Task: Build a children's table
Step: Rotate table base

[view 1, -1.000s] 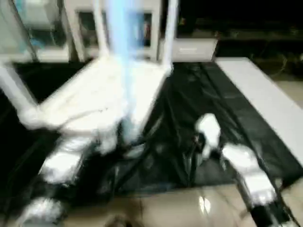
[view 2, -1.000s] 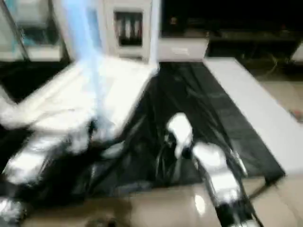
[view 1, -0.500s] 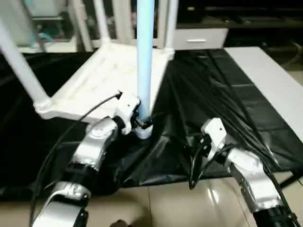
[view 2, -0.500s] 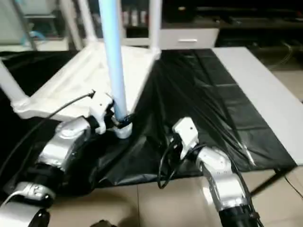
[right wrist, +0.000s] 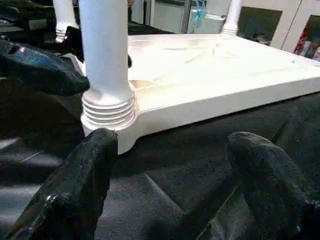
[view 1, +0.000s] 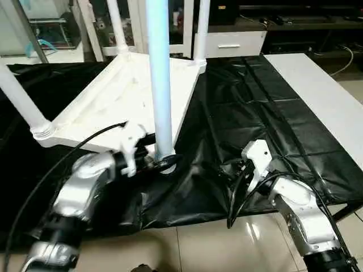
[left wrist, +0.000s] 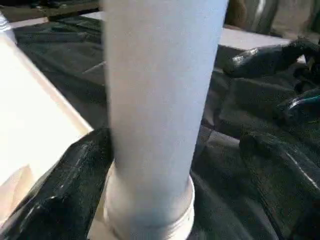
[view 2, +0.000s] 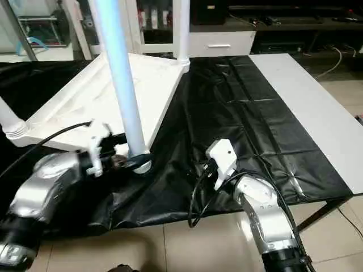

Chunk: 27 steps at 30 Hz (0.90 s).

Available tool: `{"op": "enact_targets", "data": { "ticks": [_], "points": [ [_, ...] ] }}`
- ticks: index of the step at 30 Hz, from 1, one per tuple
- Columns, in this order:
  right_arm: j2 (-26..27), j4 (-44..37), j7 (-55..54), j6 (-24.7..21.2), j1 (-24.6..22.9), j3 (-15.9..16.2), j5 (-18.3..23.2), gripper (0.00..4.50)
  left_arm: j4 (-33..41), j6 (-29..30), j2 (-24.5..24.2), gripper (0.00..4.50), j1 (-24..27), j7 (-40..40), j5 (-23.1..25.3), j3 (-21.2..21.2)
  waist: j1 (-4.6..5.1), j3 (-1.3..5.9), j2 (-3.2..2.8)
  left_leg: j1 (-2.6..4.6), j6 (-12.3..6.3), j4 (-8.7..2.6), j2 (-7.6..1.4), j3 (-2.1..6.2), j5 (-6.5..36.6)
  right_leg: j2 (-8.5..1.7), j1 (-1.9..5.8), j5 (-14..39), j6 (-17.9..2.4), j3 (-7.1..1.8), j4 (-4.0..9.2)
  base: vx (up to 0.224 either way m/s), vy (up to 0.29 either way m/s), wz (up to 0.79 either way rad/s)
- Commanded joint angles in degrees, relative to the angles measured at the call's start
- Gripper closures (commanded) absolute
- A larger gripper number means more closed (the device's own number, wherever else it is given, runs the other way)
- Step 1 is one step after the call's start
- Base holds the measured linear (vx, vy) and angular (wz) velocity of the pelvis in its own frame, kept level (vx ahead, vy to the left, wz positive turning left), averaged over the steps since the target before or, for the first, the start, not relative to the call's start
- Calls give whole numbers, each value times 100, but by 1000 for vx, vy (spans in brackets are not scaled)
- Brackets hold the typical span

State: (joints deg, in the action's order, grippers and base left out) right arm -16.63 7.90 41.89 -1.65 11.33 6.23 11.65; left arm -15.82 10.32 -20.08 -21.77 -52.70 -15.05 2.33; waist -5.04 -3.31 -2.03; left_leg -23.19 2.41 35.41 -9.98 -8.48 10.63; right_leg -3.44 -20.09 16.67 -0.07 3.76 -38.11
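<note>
The children's table lies upside down on the black-covered work table: its white tabletop [view 1: 122, 93] faces up with its ribbed underside. White legs stand upright in the corner sockets. The near leg [view 1: 159, 85] rises from the socket [right wrist: 107, 112] closest to me. My left gripper [view 1: 163, 165] sits at this leg's base, open, one black finger [left wrist: 65, 190] on each side of the tube. My right gripper [right wrist: 172, 142] hovers low over the black cover a short way right of that socket, open, with nothing between its fingers [right wrist: 75, 195].
A long white board [view 1: 317, 96] lies along the right side of the black cover [view 1: 244, 107]. A white drawer unit [view 1: 229, 42] and shelving stand behind. Tiled floor [view 1: 215, 243] shows below the table's near edge. Black cables loop from both wrists.
The head camera has swung and steadied. My left wrist has stayed at about the same height beside the near leg's base, fingers still around it. The right gripper has stayed about where it was.
</note>
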Motion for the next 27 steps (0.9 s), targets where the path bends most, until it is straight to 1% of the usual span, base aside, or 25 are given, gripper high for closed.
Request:
{"op": "enact_targets", "data": {
  "ticks": [1, 3, 6, 7, 8, 9, 10, 11, 12, 13, 14, 15, 16, 17, 18, 19, 20, 21, 22, 23, 24, 25, 26, 27],
  "points": [
    [50, -39, -55, -30, 65, 10, 57, 68, -46, -272, 36, 2, -37, 524, 200, -198, 4, 378, 64, 131, -766, -424, -380, 98, 372, -551, 166, -1145, -1524, -290, 426, 0, 0, 0],
    [69, -36, -69, -40, 77, 13, 54, 68, -180, -420, 56, 2, -74, 775, 347, -220, 1, 366, 59, 143, -661, -436, -382, 96, 552, -552, 165, -879, -1452, -306, 463, 0, 0, 0],
    [69, -94, -36, -74, 50, 45, 61, 68, -282, -453, -21, 2, -68, 855, 476, -201, -4, 368, 51, 149, -537, -461, -388, 101, 580, -545, 165, -811, -1384, -312, 463, 0, 0, 0],
    [53, -148, 27, -107, 12, 66, 92, 68, -232, -406, -85, 2, -10, 775, 439, -212, -1, 370, 46, 147, -522, -465, -387, 105, 577, -539, 164, -819, -1372, -311, 459, 0, 0, 0],
    [-11, -268, 263, -225, -76, 156, 195, 68, -52, -216, -235, 2, 130, 573, 297, -263, -6, 370, 11, 156, -479, -471, -386, 109, 655, -544, 153, -800, -1364, -314, 463, 0, 0, 0],
    [-58, -339, 432, -314, -124, 231, 256, 68, 59, -69, -316, 2, 199, 485, 214, -302, 13, 360, 44, 135, -462, -483, -381, 107, 733, -546, 174, -786, -1347, -320, 467, 0, 0, 0],
    [-89, -383, 540, -373, -154, 280, 293, 68, 128, 21, -366, 2, 243, 435, 166, -323, 14, 364, 41, 133, -462, -485, -378, 113, 749, -548, 184, -795, -1341, -318, 455, 0, 0, 0],
    [-138, -465, 707, -441, -191, 386, 330, 68, 206, 167, -482, 2, 306, 329, 99, -359, 28, 361, 33, 139, -475, -481, -373, 105, 756, -539, 166, -796, -1334, -321, 469, 0, 0, 0],
    [-138, -465, 707, -441, -191, 386, 330, 68, 206, 167, -482, 2, 306, 329, 99, -359, 37, 367, 26, 145, -489, -470, -368, 101, 728, -532, 154, -828, -1366, -322, 467, 0, 0, 0],
    [-151, -527, 821, -527, -209, 468, 372, 68, 267, 265, -610, 2, 375, 222, 47, -378, 39, 358, 25, 146, -489, -472, -366, 96, 741, -526, 141, -809, -1382, -324, 472, 0, 0, 0],
    [-151, -527, 821, -527, -209, 468, 372, 68, 267, 265, -610, 2, 375, 222, 47, -378, 29, 363, 19, 150, -489, -474, -367, 97, 729, -529, 142, -778, -1410, -323, 472, 0, 0, 0],
    [-112, -511, 884, -526, -159, 586, 328, 68, 383, 420, -815, 2, 485, 42, -31, -394, 9, 362, 6, 163, -449, -481, -379, 101, 763, -536, 128, -720, -1429, -321, 468, 0, 0, 0],
    [17, -351, 821, -464, -24, 679, 216, 68, 484, 526, -992, 2, 572, -90, -102, -439, 4, 362, 24, 163, -441, -488, -379, 101, 780, -535, 122, -687, -1434, -320, 468, 0, 0, 0],
    [311, 197, 361, -295, 347, 794, -237, 68, 639, 705, -1189, 2, 660, -221, -228, -524, 27, 352, 4, 151, -406, -517, -372, 103, 869, -511, 109, -586, -1441, -314, 456, 0, 0, 0],
    [311, 197, 361, -295, 347, 794, -237, 68, 639, 705, -1189, 2, 660, -221, -228, -524, 73, 349, 15, 162, -302, -534, -352, 109, 906, -508, 88, -442, -1515, -300, 447, 0, 0, 0],
    [390, 378, 179, -248, 467, 824, -393, 68, 693, 772, -1233, 2, 677, -234, -273, -545, 60, 349, -4, 178, -257, -537, -352, 96, 940, -510, 85, -373, -1535, -304, 466, 0, 0, 0],
    [466, 537, 72, -225, 574, 842, -468, 68, 715, 777, -1258, 2, 683, -213, -269, -558, 59, 334, -1, 196, -170, -542, -368, 84, 1031, -517, 68, -272, -1543, -320, 478, 0, 0, 0],
    [583, 816, -58, -202, 764, 880, -562, 68, 719, 763, -1276, 2, 685, -152, -234, -583, 22, 344, -27, 217, -98, -535, -371, 73, 1077, -523, 52, -266, -1539, -331, 473, 0, 0, 0],
    [748, 1308, -242, -132, 1080, 956, -735, 68, 713, 713, -1277, 2, 676, -45, -152, -614, 24, 344, -17, 214, -71, -542, -367, 70, 1071, -517, 52, -287, -1527, -332, 472, 0, 0, 0],
    [803, 1491, -299, -99, 1194, 982, -796, 68, 716, 706, -1270, 2, 671, -8, -126, -625, 34, 350, -18, 203, -11, -553, -352, 73, 1051, -515, 69, -347, -1523, -324, 463, 0, 0, 0],
    [803, 1491, -299, -99, 1194, 982, -796, 68, 716, 706, -1270, 2, 671, -8, -126, -625, 16, 353, -26, 213, 7, -547, -357, 71, 1046, -517, 64, -384, -1507, -325, 458, 0, 0, 0],
    [962, 2143, -558, 24, 1582, 1028, -960, 68, 786, 750, -1214, 2, 670, 91, -153, -623, 7, 364, -25, 210, 26, -543, -364, 69, 972, -521, 67, -535, -1454, -329, 438, 0, 0, 0],
    [1050, 2483, -670, 106, 1769, 1024, -1029, 68, 849, 817, -1197, 2, 684, 111, -192, -606, 24, 384, -18, 202, 40, -536, -347, 70, 842, -522, 86, -745, -1472, -321, 419, 0, 0, 0],
    [1095, 2784, -822, 195, 1945, 1050, -1154, 68, 936, 875, -1166, 2, 712, 138, -210, -577, 26, 381, 3, 198, 31, -525, -347, 59, 756, -522, 88, -882, -1479, -321, 416, 0, 0, 0]
  ]
}}
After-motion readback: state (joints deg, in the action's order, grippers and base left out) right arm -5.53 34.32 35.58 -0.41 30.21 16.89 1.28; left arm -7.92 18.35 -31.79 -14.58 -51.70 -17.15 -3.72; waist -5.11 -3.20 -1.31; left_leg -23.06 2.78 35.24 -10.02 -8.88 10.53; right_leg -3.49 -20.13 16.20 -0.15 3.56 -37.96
